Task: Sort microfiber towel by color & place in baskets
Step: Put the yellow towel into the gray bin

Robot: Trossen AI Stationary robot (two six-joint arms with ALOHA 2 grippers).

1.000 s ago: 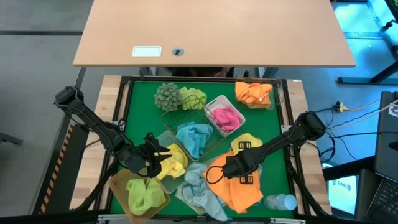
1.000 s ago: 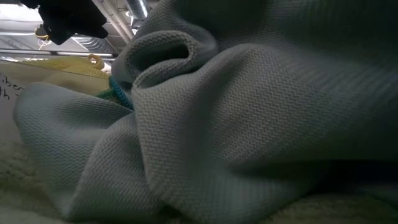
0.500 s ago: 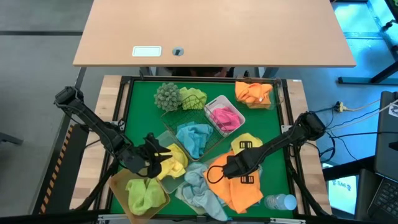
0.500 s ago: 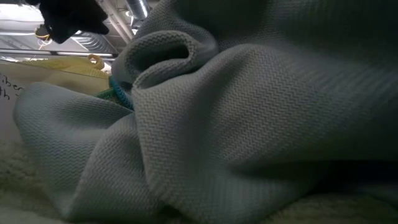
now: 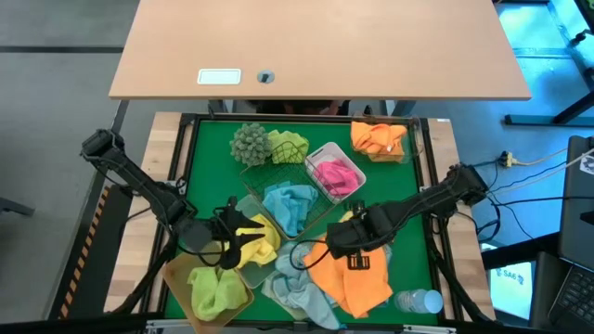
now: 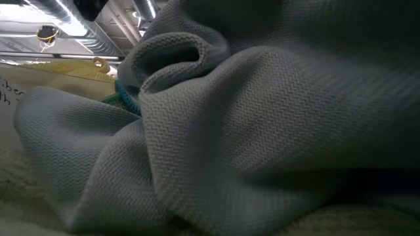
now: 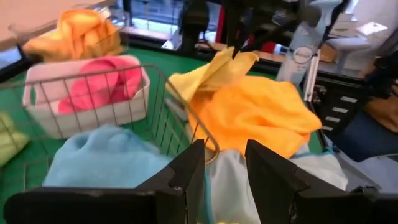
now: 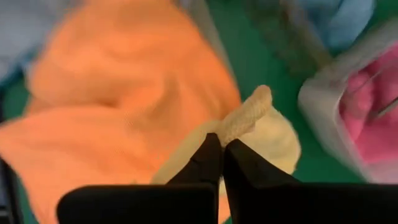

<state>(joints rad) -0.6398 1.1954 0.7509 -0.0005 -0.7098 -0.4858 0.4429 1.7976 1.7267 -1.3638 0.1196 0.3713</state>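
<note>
The right gripper (image 8: pixel 217 148) has its jaws pinched tight on a fold of a yellow towel (image 8: pixel 261 134), and from where I stand that explains the towel's odd shape: it hangs drawn up to a point from the jaws, lifted off the orange towel (image 5: pixel 357 278) that lies spread on the green mat (image 5: pixel 213 158) under it. In the right wrist view the yellow cloth runs straight out from between the fingertips, so the cloth is in the jaws, not beside them. The left wrist view shows the same thing from the other side, the yellow towel dangling from the far arm above the orange one.

The left gripper (image 5: pixel 225 243) hovers near the front left of the table, its jaws standing apart and, as far as I can see, gripping nothing, with another yellow towel (image 5: pixel 255 243) just under and beside it.

The sorting is well along, I'd judge:

- pink in the white basket (image 5: pixel 320 156)
- orange in the amber basket (image 5: pixel 405 148) at the back right
- lime green in the front-left basket (image 5: pixel 174 278)
- light blue in the wire mesh basket (image 5: pixel 260 169)

A light blue towel (image 5: pixel 295 283) lies loose at the front, so close to the low camera that it fills that view.
</note>
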